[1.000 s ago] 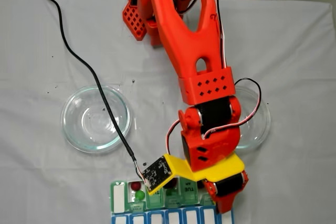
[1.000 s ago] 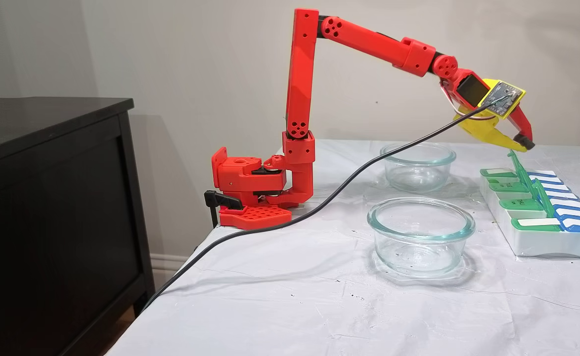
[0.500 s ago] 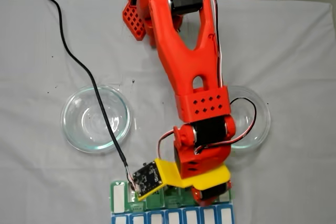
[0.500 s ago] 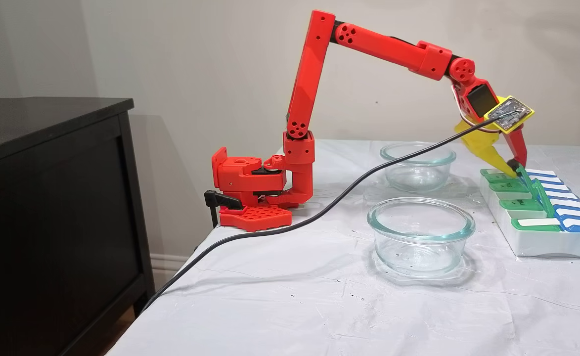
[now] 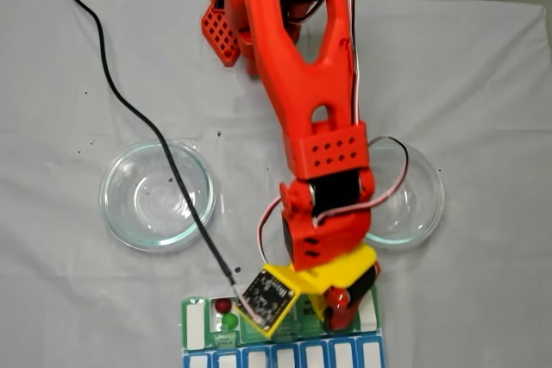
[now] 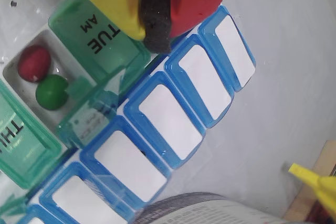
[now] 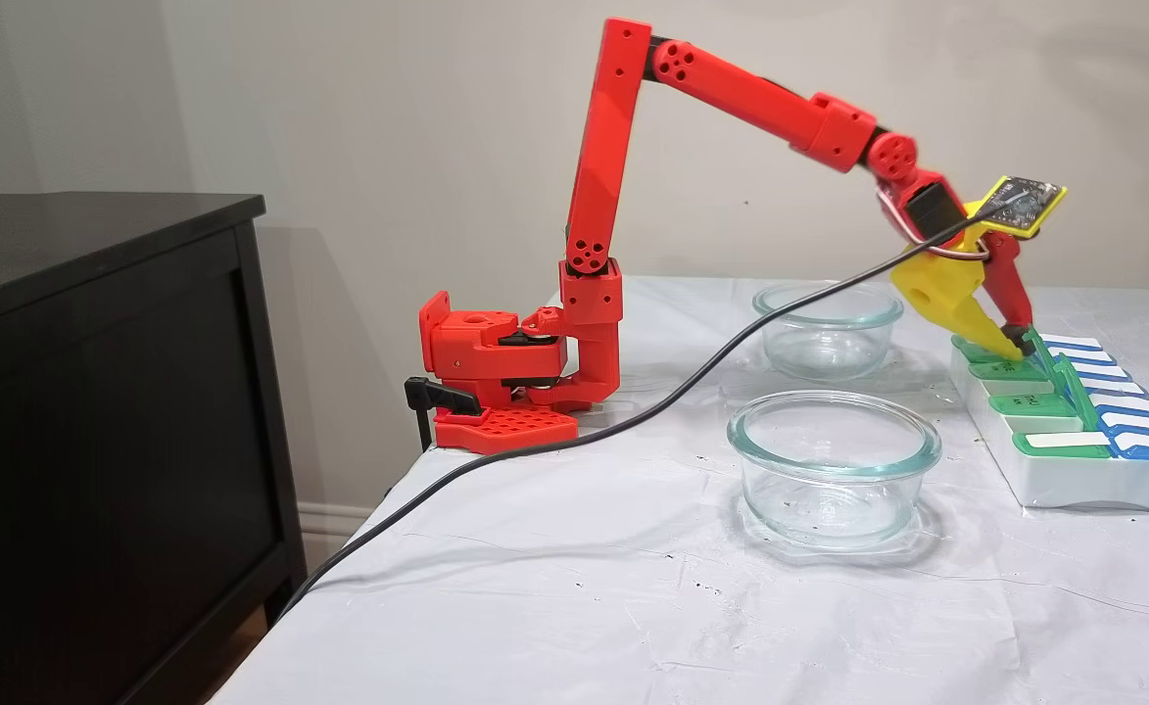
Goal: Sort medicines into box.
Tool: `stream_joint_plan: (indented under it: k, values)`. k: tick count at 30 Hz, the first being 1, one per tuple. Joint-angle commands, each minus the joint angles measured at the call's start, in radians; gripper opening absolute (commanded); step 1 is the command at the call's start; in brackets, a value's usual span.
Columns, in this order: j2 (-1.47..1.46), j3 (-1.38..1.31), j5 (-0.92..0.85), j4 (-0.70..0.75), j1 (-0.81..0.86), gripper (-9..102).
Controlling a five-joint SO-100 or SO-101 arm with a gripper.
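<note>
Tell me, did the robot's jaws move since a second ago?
Yes. In a fixed view the gripper has come down from above the box to its green lids, closed.

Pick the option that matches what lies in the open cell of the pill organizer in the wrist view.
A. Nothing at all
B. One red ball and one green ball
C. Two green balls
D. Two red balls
B: in the wrist view, the open white cell of the pill organizer holds a red ball and, right beside it, a green ball.
</note>
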Motion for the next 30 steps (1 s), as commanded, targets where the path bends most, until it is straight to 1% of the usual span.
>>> stream_joint_plan:
  k: [1,5,9,11,19,24,30]
  values:
    - [0.06,0.097,-0.184,-0.11,-0.064,0]
    - [0.02,0.118,-0.353,-0.135,-0.069,0]
    - [0.008,0.193,-0.502,-0.238,-0.072,0]
    - [0.008,0.221,-0.541,-0.252,-0.075,0]
    - [0.064,0.222,-0.627,-0.115,-0.078,0]
    - [0.087,0.239,-0.681,-0.089,-0.075,0]
    - [0.133,0.232,-0.693,-0.049,-0.072,0]
